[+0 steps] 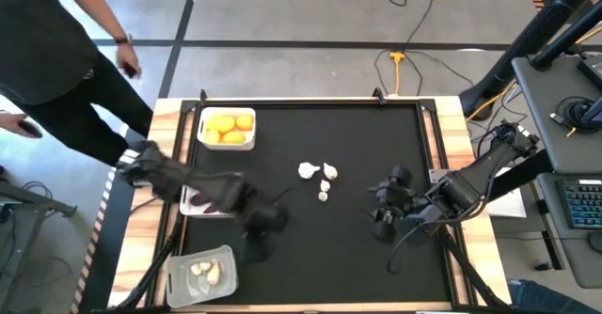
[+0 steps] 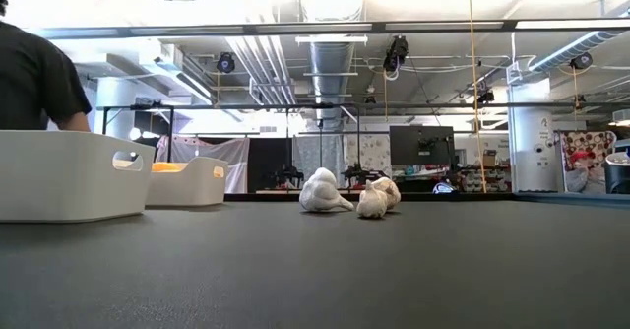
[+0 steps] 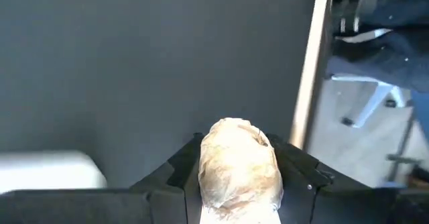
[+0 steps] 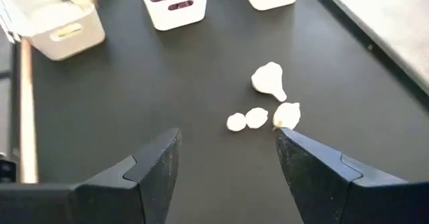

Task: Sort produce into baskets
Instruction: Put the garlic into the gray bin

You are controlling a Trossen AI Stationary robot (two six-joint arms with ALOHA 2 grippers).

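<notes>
My left gripper (image 1: pixel 266 222) hangs over the table's left half, to the right of the baskets, shut on a white garlic bulb (image 3: pixel 238 167). My right gripper (image 4: pixel 228 140) stands open above the table's right half (image 1: pixel 384 212), with nothing between its fingers. Loose garlic pieces (image 1: pixel 320 175) lie on the black mat at mid-table (image 4: pixel 268 80). Along the left edge stand three baskets: a white one with yellow fruits (image 1: pixel 226 129), a white one with purple pieces (image 1: pixel 199 201) partly under my left arm, and a clear one with garlic (image 1: pixel 200 274). My left gripper pinches the garlic bulb between its two fingers, one finger (image 3: pixel 171 177) on each of the bulb's opposite sides (image 3: pixel 208 174). The gripper points steeply down from above. The bulb is lifted clear of the mat.
A person (image 1: pixel 56 60) stands past the table's far left corner. Wooden rails (image 1: pixel 451 135) frame the mat. A desk with a keyboard (image 1: pixel 583 201) stands off the right edge. Bare mat lies between the loose garlic and the near edge.
</notes>
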